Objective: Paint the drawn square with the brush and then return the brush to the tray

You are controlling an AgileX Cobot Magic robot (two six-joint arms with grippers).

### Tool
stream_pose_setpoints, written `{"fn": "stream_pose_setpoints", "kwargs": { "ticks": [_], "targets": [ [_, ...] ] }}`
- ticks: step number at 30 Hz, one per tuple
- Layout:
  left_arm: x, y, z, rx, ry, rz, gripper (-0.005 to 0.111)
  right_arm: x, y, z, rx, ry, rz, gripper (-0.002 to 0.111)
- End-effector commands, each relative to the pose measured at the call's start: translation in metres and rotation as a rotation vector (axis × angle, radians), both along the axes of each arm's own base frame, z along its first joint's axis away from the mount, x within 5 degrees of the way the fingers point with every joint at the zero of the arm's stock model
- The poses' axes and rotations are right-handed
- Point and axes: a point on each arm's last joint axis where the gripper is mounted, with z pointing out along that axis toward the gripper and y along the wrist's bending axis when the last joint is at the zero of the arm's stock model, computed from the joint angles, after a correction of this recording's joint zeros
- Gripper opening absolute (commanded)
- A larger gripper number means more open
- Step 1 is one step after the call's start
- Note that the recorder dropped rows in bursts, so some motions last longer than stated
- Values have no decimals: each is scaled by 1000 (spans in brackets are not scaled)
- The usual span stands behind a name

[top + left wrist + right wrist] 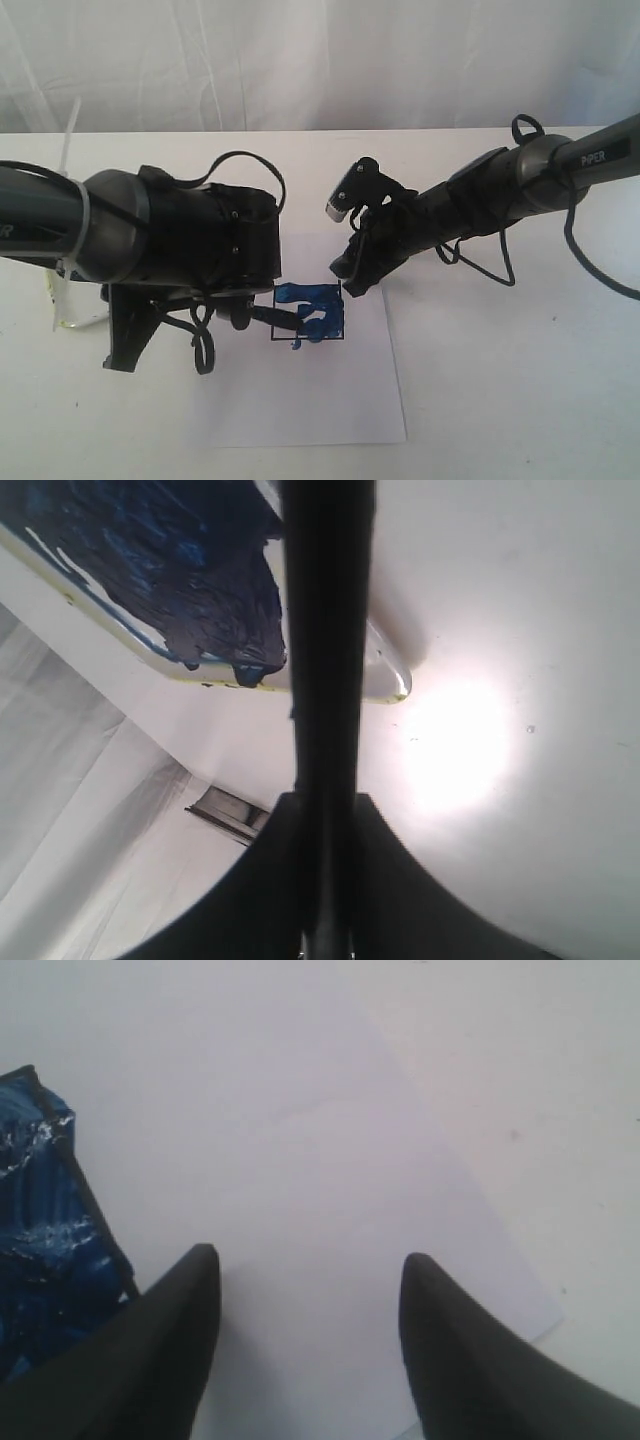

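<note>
The paper sheet point(330, 400) is white, matt and smooth, on a smooth white table point(500, 380). Blue paint in the square point(40, 1220) looks wet and glossy, streaked with bright glints. The tray point(385, 685) has a pale, shiny rim that looks like plastic, and its paint is thick and ridged. The brush point(325, 630) has a dark matt handle. The fingers point(160, 1360) of the right gripper point(310, 1265) look like matt black plastic. The backdrop point(300, 60) is white cloth in soft folds.

bright, even light; glare patch on table point(455, 745); brush point(325, 680) close, blurred
</note>
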Motion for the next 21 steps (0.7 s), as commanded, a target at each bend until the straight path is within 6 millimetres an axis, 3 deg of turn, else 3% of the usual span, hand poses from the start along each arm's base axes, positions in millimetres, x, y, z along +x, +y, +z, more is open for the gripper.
{"fn": "stream_pose_setpoints", "kwargs": {
  "ticks": [1, 21],
  "targets": [
    [-2, 0, -4, 33, 9, 37, 0, -1, -4, -9, -55, -14, 20, 51],
    [-3, 4, -2, 103, 27, 43, 0, 0, -4, -9, -57, -16, 18, 51]
  ]
}}
